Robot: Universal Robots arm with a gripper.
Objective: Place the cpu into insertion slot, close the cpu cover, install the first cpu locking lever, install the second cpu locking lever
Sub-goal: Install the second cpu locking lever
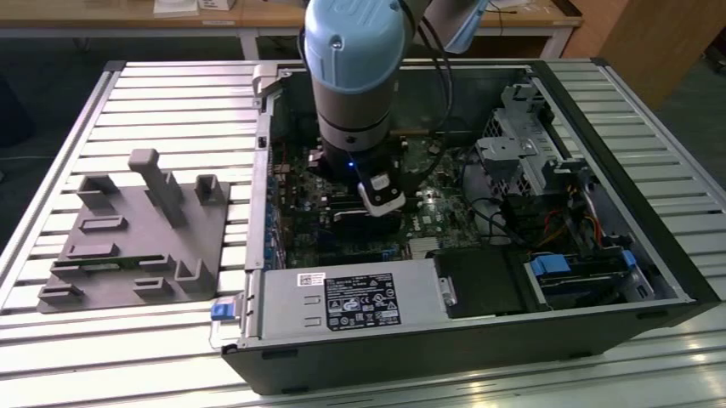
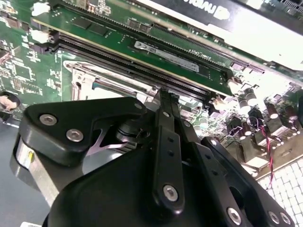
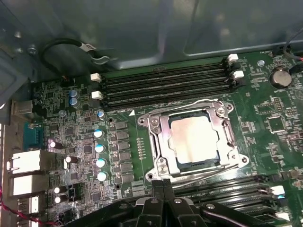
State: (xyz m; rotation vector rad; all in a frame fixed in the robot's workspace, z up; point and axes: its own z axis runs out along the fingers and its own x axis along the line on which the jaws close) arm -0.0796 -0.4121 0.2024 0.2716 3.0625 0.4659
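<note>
The cpu (image 3: 194,139) lies flat in the insertion slot (image 3: 176,161), its dull silver top facing up. The cpu cover (image 3: 160,137), a silvery frame, lies down around it, with the chip showing through its window. A thin metal lever (image 3: 213,169) runs along the socket edge nearest my fingers, and another wire lever (image 3: 182,107) runs along the far edge by the memory slots. My gripper (image 3: 163,187) is shut, fingertips together just off the socket's near edge, with nothing held between them. The second wrist view shows the gripper (image 2: 164,94) beside the socket frame (image 2: 85,75). The arm (image 1: 352,85) reaches down into the open case.
Long black memory slots (image 3: 165,85) flank the socket on both sides. Upright capacitors (image 3: 99,149) stand beside it. In the exterior view a grey labelled box (image 1: 352,302) and a drive cage (image 1: 522,144) crowd the case. A grey fixture (image 1: 136,238) sits at that view's left.
</note>
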